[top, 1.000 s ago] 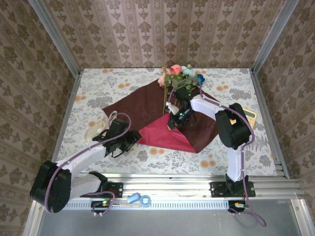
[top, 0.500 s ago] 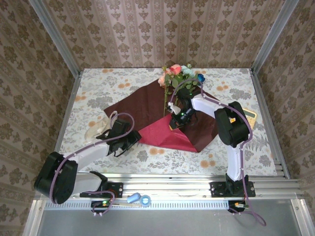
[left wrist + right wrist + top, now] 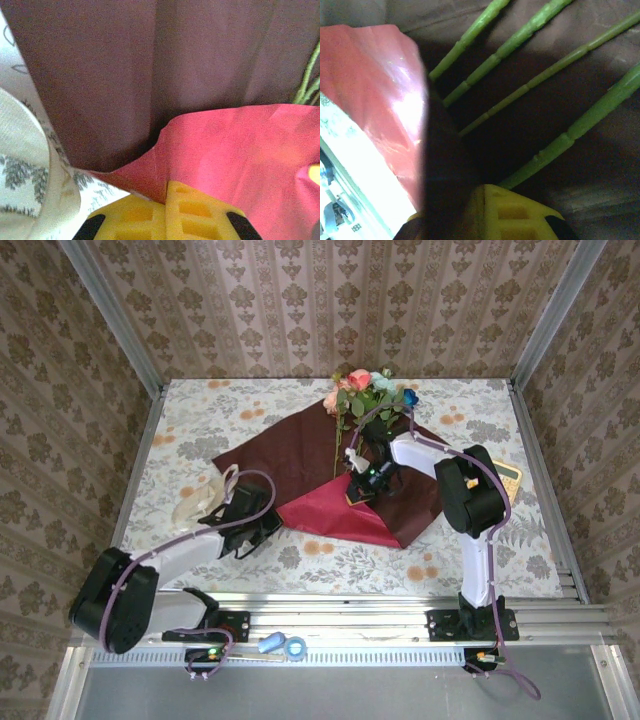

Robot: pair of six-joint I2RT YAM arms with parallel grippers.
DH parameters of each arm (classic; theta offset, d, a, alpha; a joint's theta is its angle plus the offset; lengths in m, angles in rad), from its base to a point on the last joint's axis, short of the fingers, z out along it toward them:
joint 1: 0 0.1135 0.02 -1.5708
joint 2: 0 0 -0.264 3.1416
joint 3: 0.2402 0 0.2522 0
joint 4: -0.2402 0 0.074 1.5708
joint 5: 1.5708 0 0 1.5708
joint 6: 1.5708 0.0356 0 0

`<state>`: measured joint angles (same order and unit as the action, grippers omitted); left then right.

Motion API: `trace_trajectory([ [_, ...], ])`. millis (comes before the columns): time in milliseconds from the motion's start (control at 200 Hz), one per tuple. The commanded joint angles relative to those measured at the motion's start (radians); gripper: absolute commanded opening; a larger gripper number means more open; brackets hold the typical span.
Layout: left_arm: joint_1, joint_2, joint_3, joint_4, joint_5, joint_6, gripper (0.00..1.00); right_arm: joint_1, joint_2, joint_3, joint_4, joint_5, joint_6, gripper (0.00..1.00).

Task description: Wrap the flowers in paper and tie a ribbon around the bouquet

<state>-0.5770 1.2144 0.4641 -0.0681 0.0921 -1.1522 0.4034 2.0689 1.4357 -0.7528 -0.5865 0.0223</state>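
The crimson paper (image 3: 290,450) lies spread on the flowered tablecloth, with a brighter red flap (image 3: 335,518) folded up from its near side. The flowers (image 3: 365,395) rest on it, blooms at the far edge, green stems (image 3: 520,37) running toward me. My left gripper (image 3: 268,527) is shut on the flap's near-left edge; in the left wrist view the paper (image 3: 225,150) is pinched between the yellow pads (image 3: 167,192). My right gripper (image 3: 357,490) is shut at the flap's raised corner beside the stems, and paper (image 3: 385,90) rises past its pads (image 3: 482,200). The cream ribbon (image 3: 205,498) lies left of the paper, by my left wrist (image 3: 25,165).
A tan flat object (image 3: 508,475) lies at the table's right edge behind my right arm. Metal frame posts and patterned walls close in the table on three sides. Small blue items (image 3: 283,645) sit on the front rail.
My left gripper has closed on the paper's near-left edge. The right gripper has shifted slightly to the right and down with the flap's corner, and the flap has flattened and stretched.
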Motion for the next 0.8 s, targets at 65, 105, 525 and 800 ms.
trace_trajectory([
  [65, -0.020, -0.094, -0.028, -0.089, -0.016, -0.100, 0.00, -0.004, -0.144, -0.066, 0.080, 0.116, 0.164, 0.31],
  [105, -0.020, -0.109, -0.027, -0.103, -0.012, -0.111, 0.00, -0.004, -0.176, -0.076, 0.085, 0.151, 0.205, 0.35],
  [525, -0.021, -0.085, -0.001, -0.113, 0.040, -0.099, 0.00, 0.129, -0.603, -0.418, 0.187, 0.330, 1.101, 0.48],
  [800, -0.025, -0.122, 0.006, -0.150, 0.080, -0.080, 0.00, 0.465, -0.589, -0.760, 0.981, 0.479, 1.921, 0.51],
])
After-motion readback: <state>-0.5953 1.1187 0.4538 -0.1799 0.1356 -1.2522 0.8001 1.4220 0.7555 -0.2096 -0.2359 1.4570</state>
